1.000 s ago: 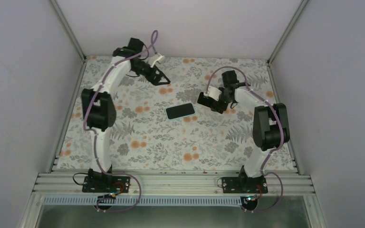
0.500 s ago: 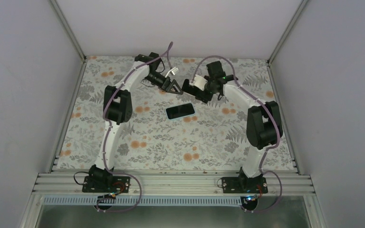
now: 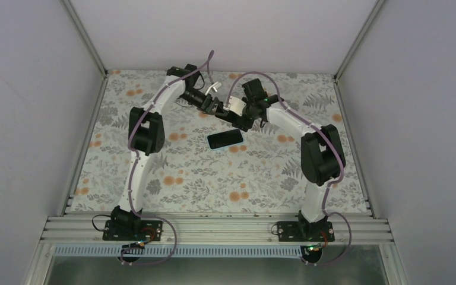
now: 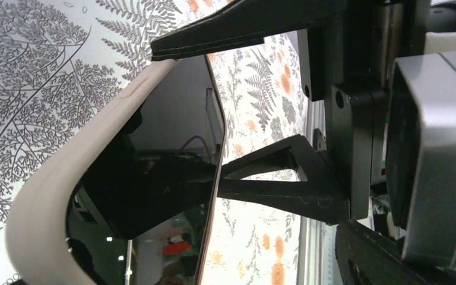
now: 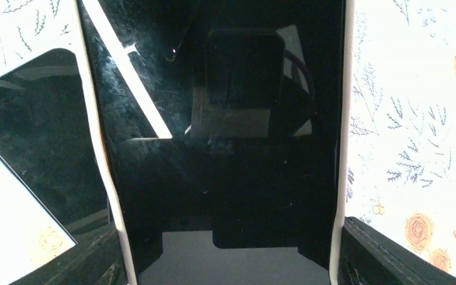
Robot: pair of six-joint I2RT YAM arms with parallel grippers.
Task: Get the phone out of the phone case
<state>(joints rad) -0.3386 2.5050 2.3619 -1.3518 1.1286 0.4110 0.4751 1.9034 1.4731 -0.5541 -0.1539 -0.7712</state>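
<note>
Arms converged | my right tool (image 3: 240, 116) clamped phone case (image 3: 234, 107) | case lay 3 o'clock of left tool (image 3: 214, 108), whose grip I couldn't tell.

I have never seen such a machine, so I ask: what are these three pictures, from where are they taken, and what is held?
These are two white-and-black robot arms bolted to a table. The wide picture comes from a fixed camera above; the other two come from a camera on each wrist. On the floral tablecloth lies a flat black phone-like slab. Beyond it, the right gripper clamps a glossy black slab with a white rim, probably the cased phone. The left gripper has its fingers around one end of it; whether they pinch is unclear.
</note>
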